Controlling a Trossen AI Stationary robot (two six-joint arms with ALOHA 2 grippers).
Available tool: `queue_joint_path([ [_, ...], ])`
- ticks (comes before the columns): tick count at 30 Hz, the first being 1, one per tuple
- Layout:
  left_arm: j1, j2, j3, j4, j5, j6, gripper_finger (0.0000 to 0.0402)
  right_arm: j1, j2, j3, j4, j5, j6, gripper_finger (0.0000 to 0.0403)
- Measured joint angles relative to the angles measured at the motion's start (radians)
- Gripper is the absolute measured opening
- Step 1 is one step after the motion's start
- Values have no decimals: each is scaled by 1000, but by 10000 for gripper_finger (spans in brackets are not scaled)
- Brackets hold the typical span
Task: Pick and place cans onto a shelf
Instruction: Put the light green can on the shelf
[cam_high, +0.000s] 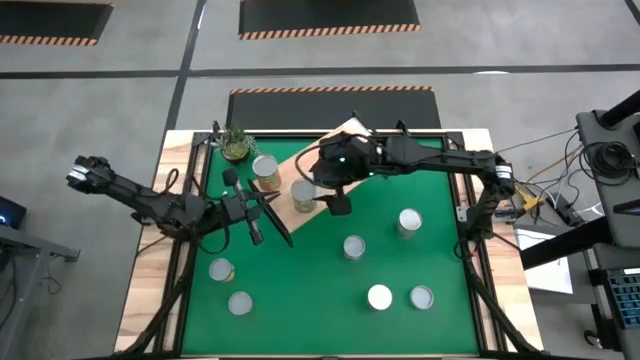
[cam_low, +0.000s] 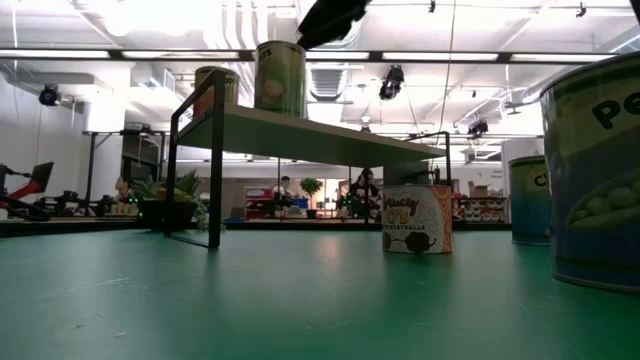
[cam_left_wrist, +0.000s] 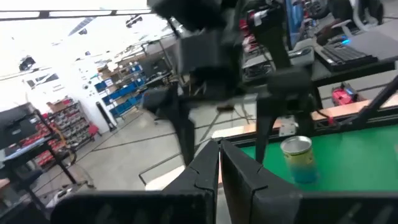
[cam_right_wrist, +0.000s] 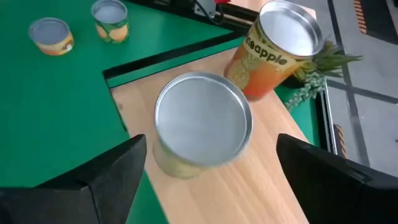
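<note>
The light-wood shelf (cam_high: 335, 150) stands slantwise at the far middle of the green mat. Two cans stand upright on its board: a pineapple can (cam_right_wrist: 280, 43) and a silver-topped can (cam_right_wrist: 202, 124), which also shows in the high view (cam_high: 303, 192). My right gripper (cam_right_wrist: 208, 149) is open just above that second can, with one finger on either side of it and apart from it. It also shows at the top of the low view (cam_low: 335, 15). My left gripper (cam_high: 262, 222) is shut and empty over the mat, left of the shelf. Several more cans (cam_high: 353, 246) stand on the mat.
A small potted plant (cam_high: 236, 143) stands at the shelf's far left end. Two cans (cam_high: 221, 269) stand near the mat's near left, several others (cam_high: 409, 221) at the right and near right. In the low view, large cans (cam_low: 595, 180) stand close at the right.
</note>
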Motion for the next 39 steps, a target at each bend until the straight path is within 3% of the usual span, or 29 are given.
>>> queue_joint_path([
  [4, 38, 48, 32, -19, 2, -31, 0, 18, -73, -29, -34, -3, 17, 313],
  [9, 65, 132, 159, -271, 4, -105, 0, 45, -147, -138, -13, -3, 45, 238],
  [12, 94, 195, 265, -469, 18, -170, 0, 51, -181, -240, 71, -3, 69, 181],
  [16, 160, 281, 426, -713, 129, -270, 0, 51, -220, -394, 240, -2, 91, 102],
  [21, 214, 379, 575, -908, 191, -279, 0, 51, -234, -566, 466, -3, 90, 19],
  [27, 238, 458, 654, -1010, 196, -279, 0, 51, -235, -646, 617, -3, 101, 13],
  [39, 264, 486, 654, -1047, 220, -339, 0, 51, -221, -680, 762, -4, 106, 13],
])
